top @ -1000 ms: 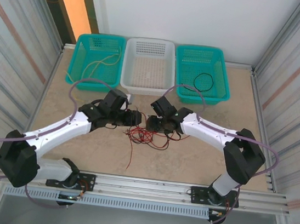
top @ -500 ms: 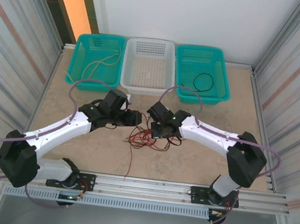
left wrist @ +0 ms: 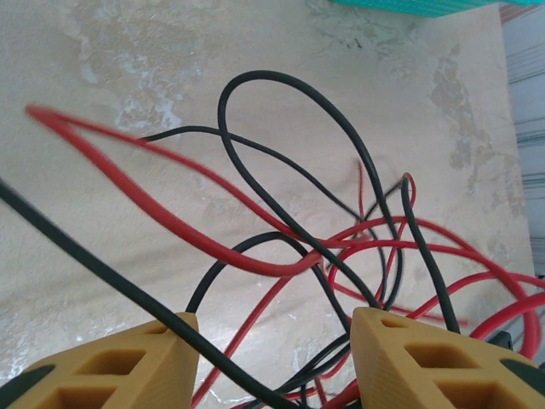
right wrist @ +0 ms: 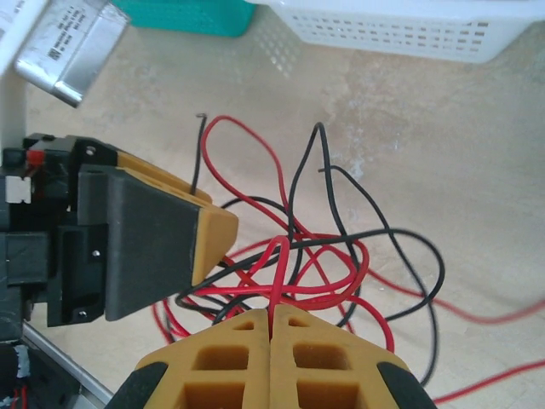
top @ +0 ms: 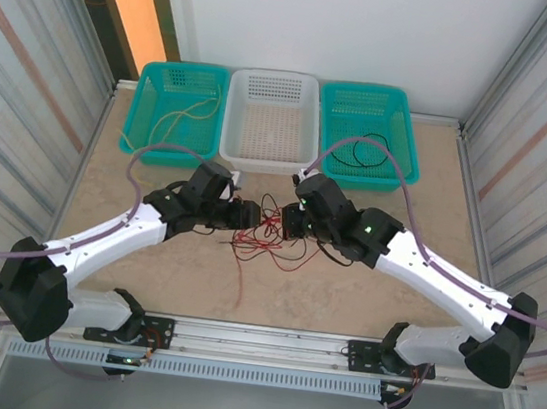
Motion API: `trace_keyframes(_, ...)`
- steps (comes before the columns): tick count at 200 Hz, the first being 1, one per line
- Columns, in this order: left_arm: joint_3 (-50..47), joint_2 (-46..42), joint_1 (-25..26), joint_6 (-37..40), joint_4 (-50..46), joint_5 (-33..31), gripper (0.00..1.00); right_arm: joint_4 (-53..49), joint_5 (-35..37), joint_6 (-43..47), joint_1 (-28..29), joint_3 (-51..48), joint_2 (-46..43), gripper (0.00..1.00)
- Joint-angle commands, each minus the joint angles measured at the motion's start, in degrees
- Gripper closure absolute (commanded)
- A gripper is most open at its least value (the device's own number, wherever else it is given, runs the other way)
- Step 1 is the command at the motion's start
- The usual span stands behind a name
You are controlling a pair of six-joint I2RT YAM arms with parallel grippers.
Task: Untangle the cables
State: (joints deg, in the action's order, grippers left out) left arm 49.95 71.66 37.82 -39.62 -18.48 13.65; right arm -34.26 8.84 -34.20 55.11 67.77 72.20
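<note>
Red/blk cables (top: 260, 243) tangled, loose overlapping loops.

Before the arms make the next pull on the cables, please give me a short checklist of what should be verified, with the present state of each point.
1. Grip of the right tool on one red cable: ok, its fingers are shut on it.
2. Readiness of the left tool to grasp: ok, it is open, with cables lying between its fingers.
3. Aim of the left tool at a single cable: cannot tell, a black cable and red ones both cross the gap.
4. Cables separated: not ok, red and black cross in one tangle on the table.
5. Tools apart from each other: ok, close, but a gap shows in the right wrist view.
</note>
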Motion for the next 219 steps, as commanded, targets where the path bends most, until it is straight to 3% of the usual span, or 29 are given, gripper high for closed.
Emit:
trace_keyframes(1, 0.0, -2.8, -0.3, -0.2, 4.3, 3.5, 0.41, 1.9, -0.2, 0.7, -0.1, 0.0, -1.0, 1.00)
trace_keyframes(46, 0.1, -4.1, 3.3, 1.9, 9.4, 4.3, 0.23, 2.4, -1.0, 0.1, -0.5, 0.9, -1.2, 1.00)
trace_keyframes(89, 3.3, 0.6, 4.0, 1.5, 0.2, -4.4, 0.29, 2.7, -1.2, -0.2, -0.5, 2.7, -4.2, 1.00)
trace_keyframes(158, 2.0, 3.9, 4.2, -0.3, 0.6, -4.2, 0.32, 3.0, 0.9, 1.5, -1.2, 4.9, -15.2, 1.00)
trace_keyframes(198, 0.0, 4.1, 3.2, -0.6, 0.3, -5.2, 0.32, 3.0, 0.7, 1.9, -5.4, 6.0, -21.6, 1.00)
trace_keyframes(219, -0.6, 4.2, 2.0, -0.8, 0.8, -3.9, 0.38, 3.7, -1.6, 1.2, -8.1, 5.9, -22.8, 1.00)
